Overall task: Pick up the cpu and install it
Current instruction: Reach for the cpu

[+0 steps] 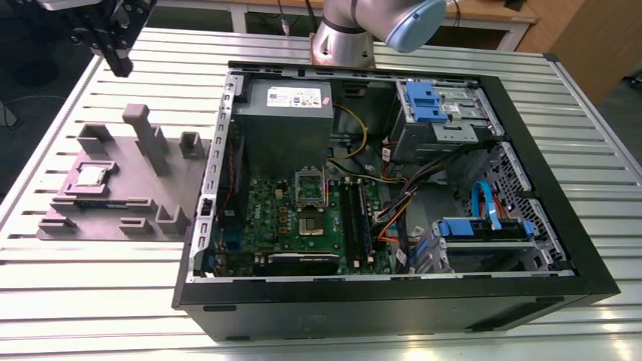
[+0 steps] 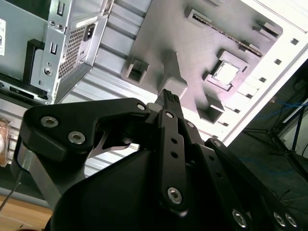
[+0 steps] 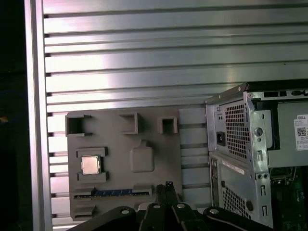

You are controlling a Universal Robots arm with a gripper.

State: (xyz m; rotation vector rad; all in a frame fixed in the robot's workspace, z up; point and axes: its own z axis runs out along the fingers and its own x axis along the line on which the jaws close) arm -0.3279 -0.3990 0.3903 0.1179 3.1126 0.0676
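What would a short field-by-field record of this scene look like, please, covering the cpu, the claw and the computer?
cpu: lying in a recess of the grey fixture, not yet picked up
claw: shut, empty, raised above the table, apart from the cpu
motherboard: green, inside the open computer case, on the exterior view's right of the fixture

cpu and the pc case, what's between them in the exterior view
In the exterior view the tall post of the grey holder stands between the cpu and the pc case, with bare holder surface around it.
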